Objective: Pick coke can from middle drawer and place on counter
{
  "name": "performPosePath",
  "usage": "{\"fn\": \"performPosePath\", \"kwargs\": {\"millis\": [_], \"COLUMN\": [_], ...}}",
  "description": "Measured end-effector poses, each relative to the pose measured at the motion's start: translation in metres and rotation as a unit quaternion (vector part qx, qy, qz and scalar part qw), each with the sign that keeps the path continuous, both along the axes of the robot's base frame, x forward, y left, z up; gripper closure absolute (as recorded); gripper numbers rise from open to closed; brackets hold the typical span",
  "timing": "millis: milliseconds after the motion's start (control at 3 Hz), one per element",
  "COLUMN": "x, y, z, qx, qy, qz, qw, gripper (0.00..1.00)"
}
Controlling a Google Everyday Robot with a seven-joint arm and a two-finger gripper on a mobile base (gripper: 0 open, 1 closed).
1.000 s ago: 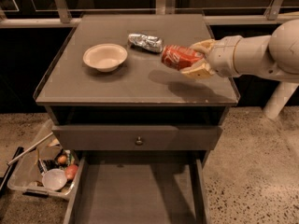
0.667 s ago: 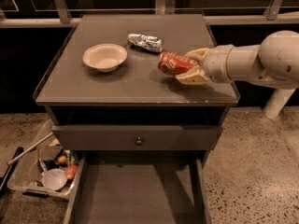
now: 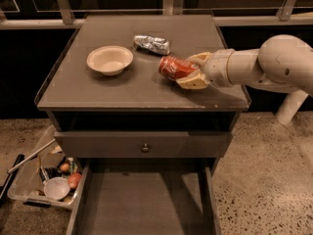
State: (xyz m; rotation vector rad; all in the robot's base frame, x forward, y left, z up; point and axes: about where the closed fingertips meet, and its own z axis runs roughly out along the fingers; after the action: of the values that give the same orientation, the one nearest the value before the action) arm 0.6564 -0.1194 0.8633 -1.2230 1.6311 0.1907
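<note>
Shifted inward on the counter (image 3: 98, 89), the coke can (image 3: 174, 67) is being released by the gripper (image 3: 190, 71).

glossy metal coke can (image 3: 173, 66), matt counter (image 3: 98, 89), smooth plastic end effector (image 3: 190, 71) over counter

- coke can (image 3: 174, 67): white script on the red side, not readable letter for letter.
- gripper (image 3: 190, 72): no readable marking; opening around the can's right end, over the right side of the counter (image 3: 98, 89).
- No other legible text.
</note>
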Motion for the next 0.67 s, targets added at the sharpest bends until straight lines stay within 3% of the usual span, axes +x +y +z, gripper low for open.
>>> {"fn": "performPosePath", "kwargs": {"millis": [667], "x": [0.0], "y": [0.0], "z": [0.0], "qx": [0.0], "qy": [0.0], "qz": [0.0], "qw": [1.0], "gripper": [0.35]}}
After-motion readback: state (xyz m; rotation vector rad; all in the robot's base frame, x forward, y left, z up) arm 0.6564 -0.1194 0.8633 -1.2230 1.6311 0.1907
